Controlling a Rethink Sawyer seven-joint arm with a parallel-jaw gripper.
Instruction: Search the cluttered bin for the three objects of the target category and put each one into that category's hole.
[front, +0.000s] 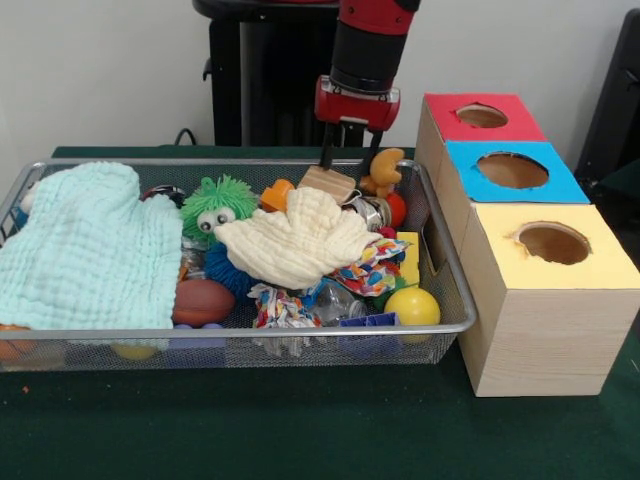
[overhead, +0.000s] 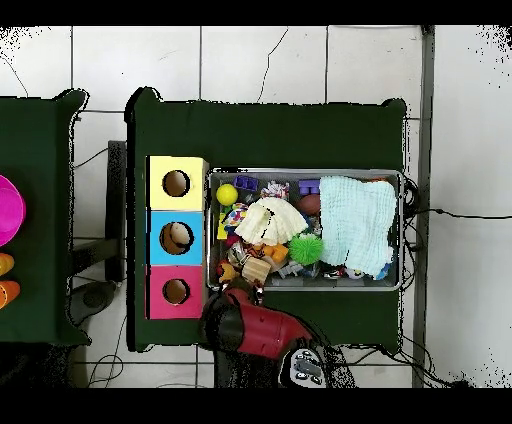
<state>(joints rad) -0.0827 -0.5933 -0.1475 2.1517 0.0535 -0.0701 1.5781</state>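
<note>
The wire mesh bin (front: 445, 250) is full of toys and cloths; it also shows in the overhead view (overhead: 403, 232). My gripper (front: 351, 155) hangs open over the bin's far right corner, just above a wooden block (front: 326, 183). A small brown plush animal (front: 384, 170) sits right beside one finger. In the overhead view the gripper (overhead: 243, 287) is at the bin's edge nearest the red box, next to the plush (overhead: 229, 271). The red-surround hole (front: 481, 116) (overhead: 176, 291) lies on the farthest box. No orange striped plush shows.
A mint cloth (front: 90, 245) and a cream cloth (front: 295, 240) cover much of the bin. Around them are a green spiky ball (front: 218, 205), a yellow ball (front: 412, 305) and a rope toy (front: 285, 305). The blue hole (front: 512, 170) and yellow hole (front: 552, 243) are nearer.
</note>
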